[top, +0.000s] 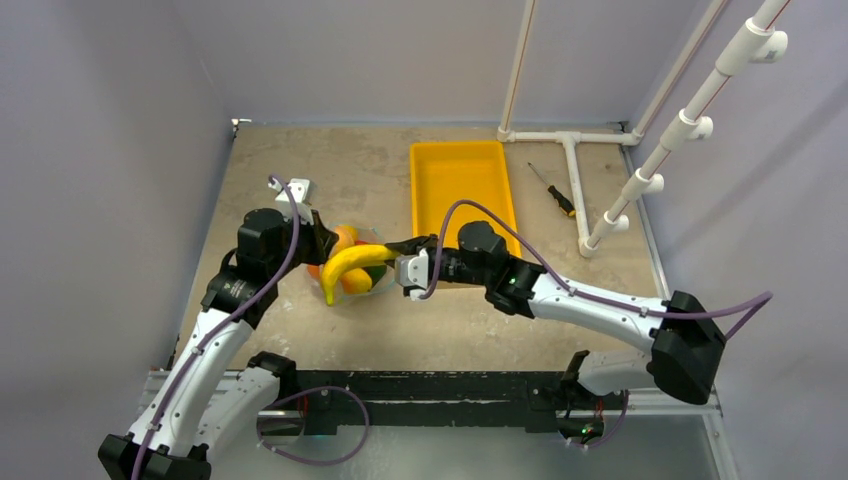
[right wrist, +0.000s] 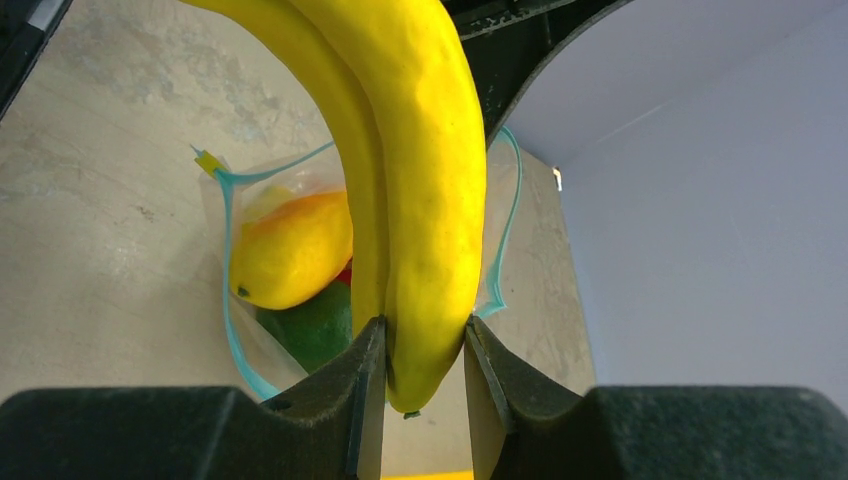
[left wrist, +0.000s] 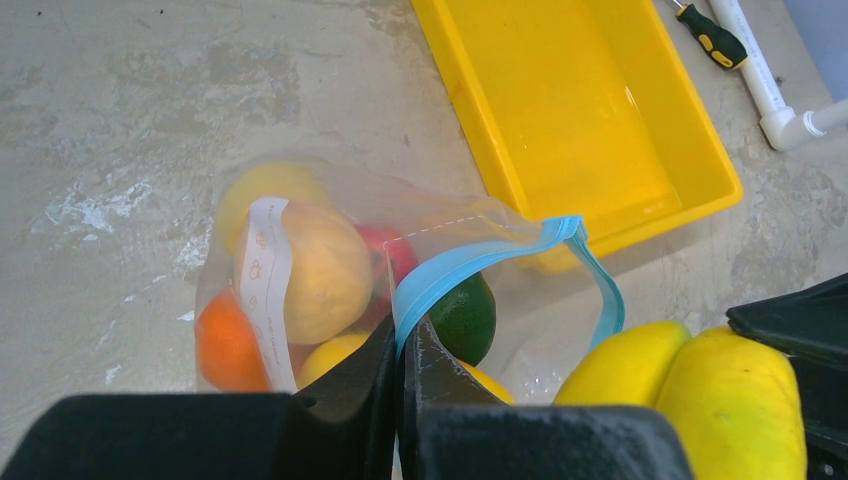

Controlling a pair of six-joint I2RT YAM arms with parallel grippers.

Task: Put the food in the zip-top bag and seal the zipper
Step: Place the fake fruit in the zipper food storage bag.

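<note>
The clear zip-top bag (left wrist: 430,215) lies on the table with its mouth held open. Inside it I see an orange (left wrist: 225,345), a pale yellow fruit (left wrist: 320,270), a dark green avocado (left wrist: 465,318) and a bit of red. My left gripper (left wrist: 405,335) is shut on the teal-blue zipper (left wrist: 480,258) at one edge of the mouth. My right gripper (right wrist: 425,335) is shut on the tip of the yellow bananas (right wrist: 430,180), which hang over the bag's mouth. From above, the bananas (top: 350,265) lie across the bag between the left gripper (top: 325,243) and the right gripper (top: 392,252).
A yellow rectangular tray (top: 462,180) with nothing in it stands just behind the right gripper. A screwdriver (top: 555,192) lies to its right. A white pipe frame (top: 575,180) rises at the back right. Walls close in the table's left and far sides.
</note>
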